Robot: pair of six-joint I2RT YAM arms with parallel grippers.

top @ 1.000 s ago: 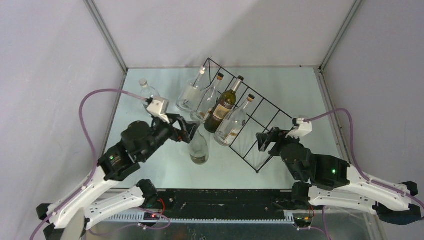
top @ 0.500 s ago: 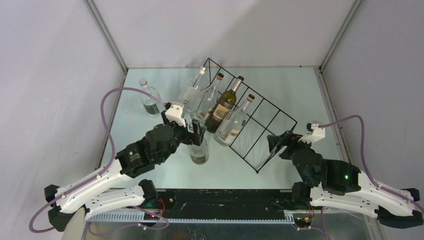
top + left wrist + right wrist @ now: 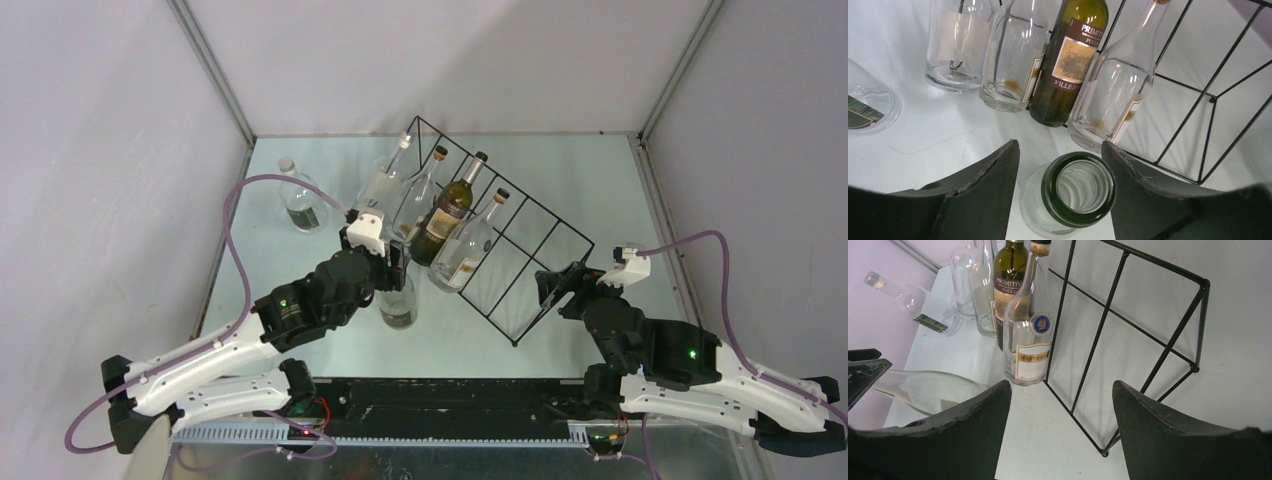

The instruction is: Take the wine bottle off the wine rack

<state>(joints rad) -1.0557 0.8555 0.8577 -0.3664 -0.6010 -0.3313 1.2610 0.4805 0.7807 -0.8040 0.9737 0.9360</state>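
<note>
The black wire wine rack stands slanted at the table's middle and holds several bottles, with a dark green labelled wine bottle among clear ones. The wine bottle shows in both wrist views. In front of the rack a clear bottle stands upright on the table. My left gripper is around the neck just below its green-rimmed mouth. My left gripper is open, the right finger at the rim and a gap on the left. My right gripper is open before the rack's near corner, holding nothing.
Another clear bottle stands at the back left of the table, apart from the rack. The rack's right-hand compartments hold no bottles. White walls close the table on three sides, and the arm bases sit along the near edge.
My left arm has swung right to the standing clear bottle and its jaws have narrowed around the neck. The right gripper drew slightly right, away from the rack, then stayed still.
</note>
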